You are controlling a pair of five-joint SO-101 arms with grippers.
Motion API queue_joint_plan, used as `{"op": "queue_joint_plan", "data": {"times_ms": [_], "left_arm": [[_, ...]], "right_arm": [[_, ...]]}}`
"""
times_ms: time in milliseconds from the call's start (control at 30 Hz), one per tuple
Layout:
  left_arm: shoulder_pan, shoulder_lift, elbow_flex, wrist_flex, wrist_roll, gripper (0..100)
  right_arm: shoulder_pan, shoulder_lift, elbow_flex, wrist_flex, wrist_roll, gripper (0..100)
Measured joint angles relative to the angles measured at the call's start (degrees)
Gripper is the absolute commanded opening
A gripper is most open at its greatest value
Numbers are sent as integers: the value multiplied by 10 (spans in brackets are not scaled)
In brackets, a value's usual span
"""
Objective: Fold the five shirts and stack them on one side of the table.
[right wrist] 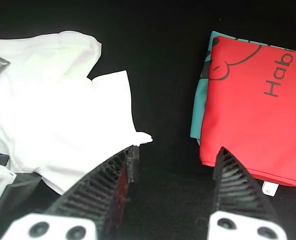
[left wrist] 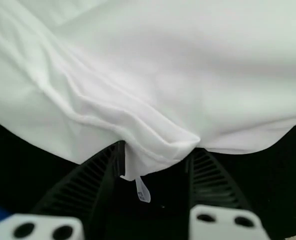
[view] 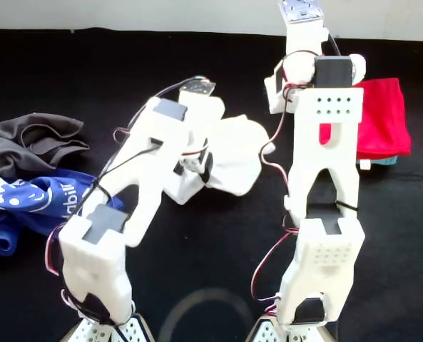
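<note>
A crumpled white shirt (view: pixel 240 149) lies at the middle of the black table. My left gripper (left wrist: pixel 155 150) is open at a bunched hem of the white shirt (left wrist: pixel 162 65), with a small label hanging between its fingers. In the high view the left gripper (view: pixel 197 167) sits at the shirt's near-left edge. My right gripper (right wrist: pixel 177 152) is open over bare table, between the white shirt (right wrist: pixel 63 125) and a folded red shirt (right wrist: pixel 257 100). The red shirt (view: pixel 384 117) rests on a teal shirt (right wrist: pixel 201 100) at the far right.
A rumpled grey shirt (view: pixel 33 139) and a blue printed shirt (view: pixel 26 203) lie in a heap at the left edge. The black table (view: pixel 218 249) shows bare between the arm bases and at the near right.
</note>
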Motion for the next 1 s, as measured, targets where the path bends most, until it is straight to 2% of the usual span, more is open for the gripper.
{"op": "queue_joint_plan", "data": {"times_ms": [233, 467, 1000], "left_arm": [[-16, 47, -62, 3, 0, 204], [-55, 52, -145, 73, 0, 204], [-69, 52, -154, 76, 0, 203]], "right_arm": [[1, 0, 0, 0, 0, 241], [1, 0, 0, 0, 0, 241], [1, 0, 0, 0, 0, 241]]}}
